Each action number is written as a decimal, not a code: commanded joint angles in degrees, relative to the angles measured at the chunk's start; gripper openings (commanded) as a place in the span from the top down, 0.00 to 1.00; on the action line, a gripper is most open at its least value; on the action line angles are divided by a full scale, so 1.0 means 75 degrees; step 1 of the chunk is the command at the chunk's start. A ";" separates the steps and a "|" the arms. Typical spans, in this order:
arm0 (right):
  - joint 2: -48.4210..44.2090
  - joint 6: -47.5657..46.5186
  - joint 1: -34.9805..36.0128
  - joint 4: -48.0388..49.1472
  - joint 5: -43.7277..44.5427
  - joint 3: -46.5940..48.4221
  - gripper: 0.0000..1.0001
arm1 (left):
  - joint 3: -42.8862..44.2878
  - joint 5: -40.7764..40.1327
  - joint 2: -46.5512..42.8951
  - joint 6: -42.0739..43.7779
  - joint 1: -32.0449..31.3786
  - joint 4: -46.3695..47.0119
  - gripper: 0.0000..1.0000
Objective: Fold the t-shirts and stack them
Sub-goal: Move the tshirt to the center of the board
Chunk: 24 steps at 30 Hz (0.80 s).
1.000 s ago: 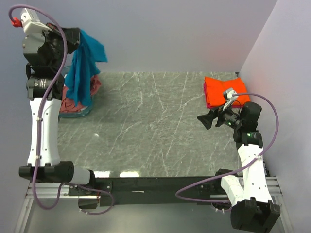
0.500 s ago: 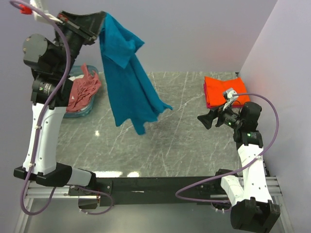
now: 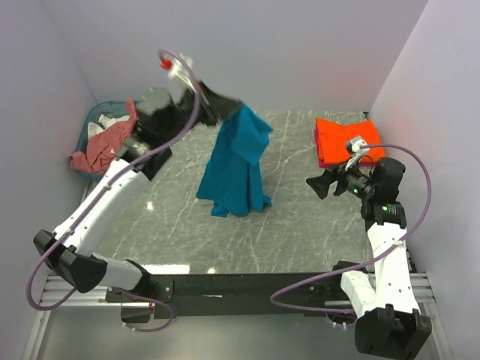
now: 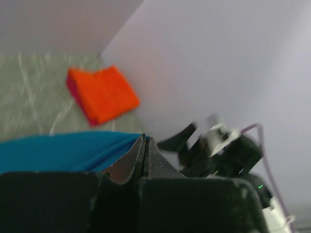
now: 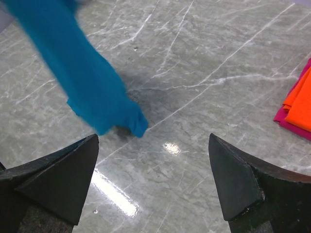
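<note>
A teal-blue t-shirt (image 3: pixel 238 163) hangs from my left gripper (image 3: pixel 234 105), which is shut on its upper edge; its lower end touches the marble table near the middle. The left wrist view shows the blue cloth (image 4: pixel 63 150) pinched at the closed tips of the left gripper (image 4: pixel 145 140). An orange t-shirt (image 3: pixel 346 139) lies folded at the back right, with a pink layer under it (image 5: pixel 290 124). A salmon-pink t-shirt (image 3: pixel 101 146) spills over the basket at the far left. My right gripper (image 3: pixel 321 183) stands open above the table, just in front of the orange stack, nothing between its fingers (image 5: pixel 53 174).
The teal plastic basket (image 3: pixel 90 124) sits in the back left corner against the walls. White walls close in the table (image 3: pixel 300 225) on the left, back and right. The right arm's purple cable loops low at the front right.
The left arm has swung from over the basket toward the table's middle, carrying the blue t-shirt rightward and down until its hem reaches the surface. The right arm has stayed still.
</note>
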 commanded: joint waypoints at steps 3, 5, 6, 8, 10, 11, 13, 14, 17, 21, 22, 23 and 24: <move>-0.0059 -0.0127 -0.0056 0.0118 0.0049 0.0267 0.00 | -0.2701 0.0369 -0.0751 0.0191 -0.0203 0.1091 0.93; -0.0035 -0.0139 -0.0056 0.0118 0.0049 0.0267 0.00 | -0.3326 0.0078 -0.0914 0.0355 -0.0319 0.1117 0.69; -0.0024 -0.0139 -0.0056 0.0118 0.0049 0.0267 0.00 | -0.3782 -0.0179 -0.0939 0.0495 -0.0355 0.1071 0.61; 0.0011 -0.0151 -0.0057 0.0118 0.0072 0.0255 0.00 | -0.4078 -0.0601 -0.0927 0.0730 -0.0413 0.0674 0.39; 0.0012 -0.0174 -0.0056 0.0095 0.0095 0.0267 0.00 | -0.4418 -0.1278 -0.0962 0.1093 -0.0414 0.0171 0.31; 0.0023 -0.0186 -0.0056 0.0095 0.0107 0.0267 0.00 | -0.4489 -0.1573 -0.1078 0.1222 -0.0425 0.0029 0.26; 0.0023 -0.0209 -0.0056 0.0095 0.0131 0.0255 0.00 | -0.4595 -0.2298 -0.1324 0.1632 -0.0425 -0.0322 0.22; 0.0035 -0.0209 -0.0056 0.0095 0.0131 0.0255 0.00 | -0.4607 -0.2546 -0.1616 0.1900 -0.0437 -0.0394 0.18; 0.0082 -0.0268 -0.0056 0.0095 0.0096 0.0232 0.00 | -0.4595 -0.3120 -0.2179 0.2521 -0.0437 -0.0640 0.11; 0.0141 -0.0396 -0.0056 0.0095 -0.0057 0.0150 0.00 | -0.4735 -0.3883 -0.2731 0.3308 -0.0425 -0.0816 0.01; 0.0141 -0.0420 -0.0056 0.0106 -0.0161 0.0138 0.00 | -0.4782 -0.4035 -0.2825 0.3448 -0.0425 -0.0874 0.01; 0.0152 -0.0432 -0.0068 0.0118 -0.0209 0.0138 0.00 | -0.4829 -0.4327 -0.3011 0.3566 -0.0425 -0.0910 0.01; 0.0164 -0.0478 -0.0057 0.0107 -0.0267 0.0103 0.00 | -0.4946 -0.4434 -0.3118 0.3764 -0.0414 -0.1015 0.01</move>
